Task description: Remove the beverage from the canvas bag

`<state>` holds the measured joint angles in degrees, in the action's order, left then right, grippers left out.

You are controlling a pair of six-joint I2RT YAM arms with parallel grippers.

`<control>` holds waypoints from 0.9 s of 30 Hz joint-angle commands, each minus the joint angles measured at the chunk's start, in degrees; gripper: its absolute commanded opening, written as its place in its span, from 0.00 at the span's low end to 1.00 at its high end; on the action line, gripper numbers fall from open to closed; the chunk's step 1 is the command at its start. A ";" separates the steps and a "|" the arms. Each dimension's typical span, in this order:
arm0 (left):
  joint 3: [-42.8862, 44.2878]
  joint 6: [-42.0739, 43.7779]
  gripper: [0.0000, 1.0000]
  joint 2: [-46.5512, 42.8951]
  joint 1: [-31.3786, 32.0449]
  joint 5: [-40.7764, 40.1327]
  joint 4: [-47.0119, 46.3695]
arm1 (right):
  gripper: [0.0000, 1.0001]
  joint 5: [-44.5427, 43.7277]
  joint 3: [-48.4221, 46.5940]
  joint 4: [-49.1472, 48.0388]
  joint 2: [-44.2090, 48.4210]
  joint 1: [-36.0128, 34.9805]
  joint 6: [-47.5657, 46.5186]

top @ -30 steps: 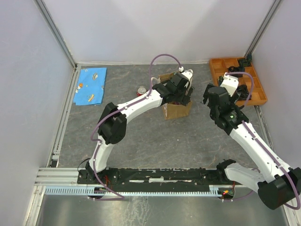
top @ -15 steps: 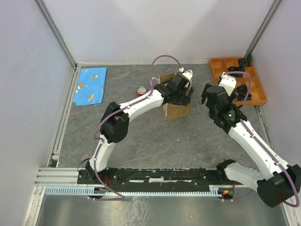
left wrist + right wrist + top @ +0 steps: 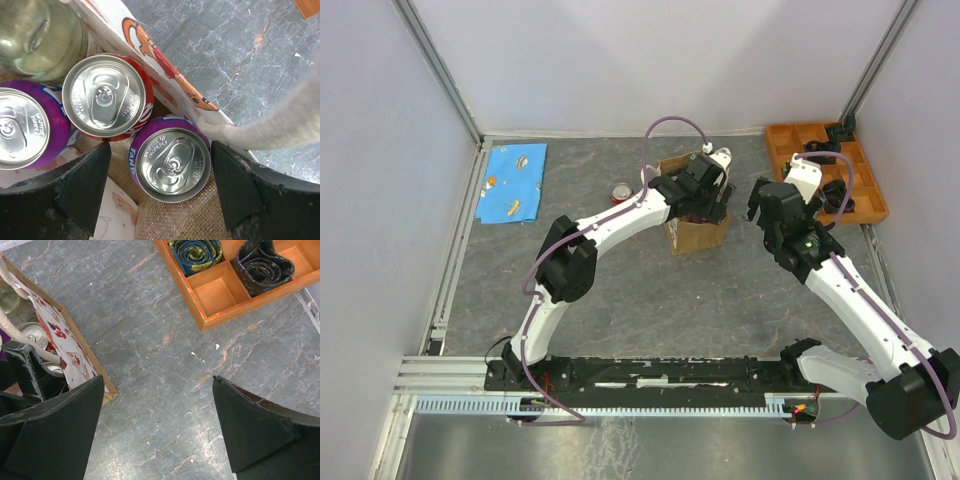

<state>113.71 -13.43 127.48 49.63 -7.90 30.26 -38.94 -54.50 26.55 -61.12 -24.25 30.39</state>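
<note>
Overhead, the bag stands upright mid-table with the left claw lowered into its mouth. The right claw hangs just beside the bag, near an orange tray. From the left wrist, that claw is spread wide, its fingers flanking a purple can inside the bag, unclamped, with a red can touching it. From the right wrist, the claw is released over the table, holding nothing.
</note>
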 commanded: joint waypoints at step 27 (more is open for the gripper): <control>-5.44 8.87 0.03 -1.07 1.02 6.88 5.84 | 0.97 -0.67 -1.60 -2.55 -0.41 0.09 2.01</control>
<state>109.12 -11.90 126.69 49.58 -4.36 25.80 -38.79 -54.50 26.50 -62.11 -24.25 31.27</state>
